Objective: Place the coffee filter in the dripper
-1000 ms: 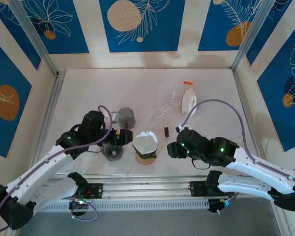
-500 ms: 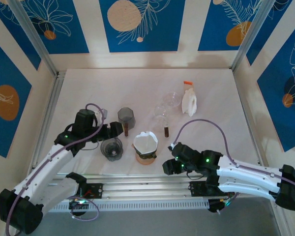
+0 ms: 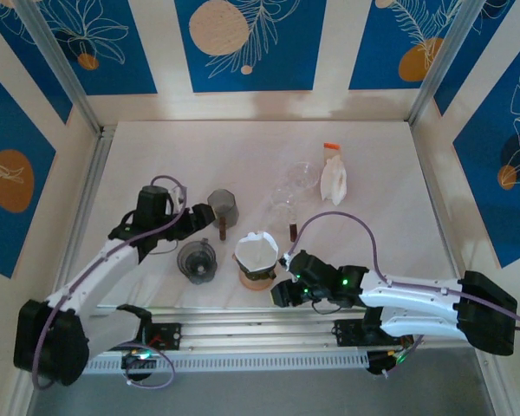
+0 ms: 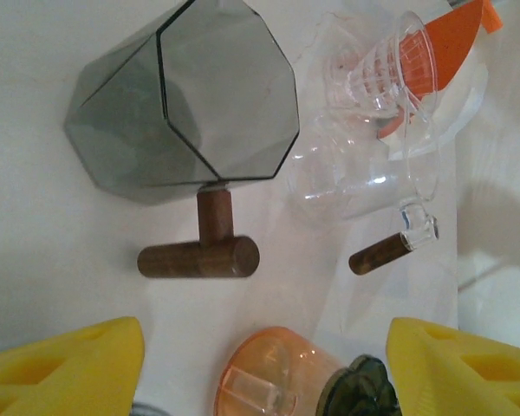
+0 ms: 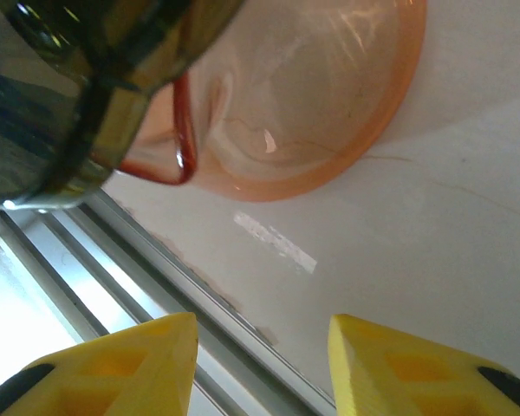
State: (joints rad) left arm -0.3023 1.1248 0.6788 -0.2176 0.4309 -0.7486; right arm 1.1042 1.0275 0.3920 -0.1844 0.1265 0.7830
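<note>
The white paper coffee filter [image 3: 256, 250], judged light, limp and easily crushed, is being shown seated in the dark green dripper [image 3: 258, 279], best pinched at its rim, while the left gripper [image 4: 264, 364] and right gripper [image 5: 263, 347] are being held spread, empty.

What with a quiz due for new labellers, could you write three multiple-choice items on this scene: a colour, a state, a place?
1. The white bottle has a cap that is: A blue; B orange; C green.
2. The right hand is: A open and empty; B shut on something; C shut and empty.
3. The coffee filter sits: A in the right hand; B on the white bottle; C in the dark green dripper.
Key: 1 B, the cap shows orange from above; 2 A, its fingers stand apart, nothing between; 3 C, the paper lines the dripper.
</note>
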